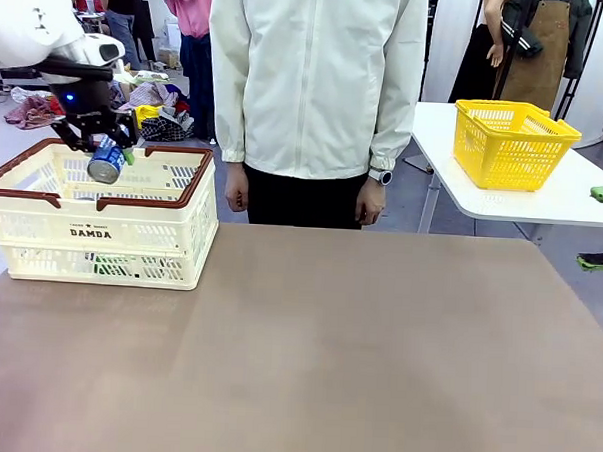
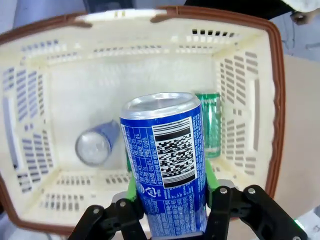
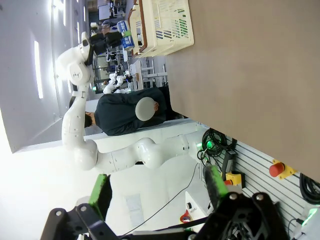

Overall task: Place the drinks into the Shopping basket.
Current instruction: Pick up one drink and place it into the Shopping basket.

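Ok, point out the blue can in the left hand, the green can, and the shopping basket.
blue can (image 2: 167, 165), left wrist view, on its barcode side.
green can (image 2: 210, 125), left wrist view, on its side wall.
shopping basket (image 1: 91, 234), front view, near its DAMDA print.

I see a brown table (image 1: 356, 349) stretching from my side to the person at the far edge. The basket (image 1: 101, 239) sits directly on it at the far left corner, its DAMDA side facing me. Off to the right stands a separate white table (image 1: 543, 202), and on it rests a yellow basket (image 1: 513, 145).
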Motion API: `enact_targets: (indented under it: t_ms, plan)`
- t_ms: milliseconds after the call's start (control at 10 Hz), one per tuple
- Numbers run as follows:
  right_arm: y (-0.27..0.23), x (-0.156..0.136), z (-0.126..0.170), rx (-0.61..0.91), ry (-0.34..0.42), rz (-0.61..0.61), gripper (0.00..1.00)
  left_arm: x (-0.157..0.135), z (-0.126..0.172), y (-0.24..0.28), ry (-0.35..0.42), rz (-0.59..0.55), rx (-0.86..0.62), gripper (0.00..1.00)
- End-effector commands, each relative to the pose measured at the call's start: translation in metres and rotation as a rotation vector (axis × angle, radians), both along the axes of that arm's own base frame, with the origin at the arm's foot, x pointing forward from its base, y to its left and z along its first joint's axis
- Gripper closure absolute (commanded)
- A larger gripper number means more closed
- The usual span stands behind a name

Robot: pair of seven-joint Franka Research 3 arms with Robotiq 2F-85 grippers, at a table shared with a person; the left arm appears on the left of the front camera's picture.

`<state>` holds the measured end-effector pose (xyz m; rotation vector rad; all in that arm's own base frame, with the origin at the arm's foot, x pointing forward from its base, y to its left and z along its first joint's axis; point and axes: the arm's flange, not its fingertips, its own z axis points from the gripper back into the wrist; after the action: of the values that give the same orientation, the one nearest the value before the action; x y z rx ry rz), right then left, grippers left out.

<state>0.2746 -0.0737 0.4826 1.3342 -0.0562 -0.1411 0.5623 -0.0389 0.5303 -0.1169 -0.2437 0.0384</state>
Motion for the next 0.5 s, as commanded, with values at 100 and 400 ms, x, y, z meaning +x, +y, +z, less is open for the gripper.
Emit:
enact_targets:
  t_ms: [100, 400]
  plan:
    - [-0.001, 0.000, 0.004, 0.009, 0.001, 0.005, 0.00, 0.023, -0.013, 0.006, 0.016, -0.043, -0.010, 1.00]
    - [-0.001, 0.000, 0.004, 0.009, 0.001, 0.005, 0.00, 0.039, -0.073, 0.015, 0.098, -0.065, -0.088, 1.00]
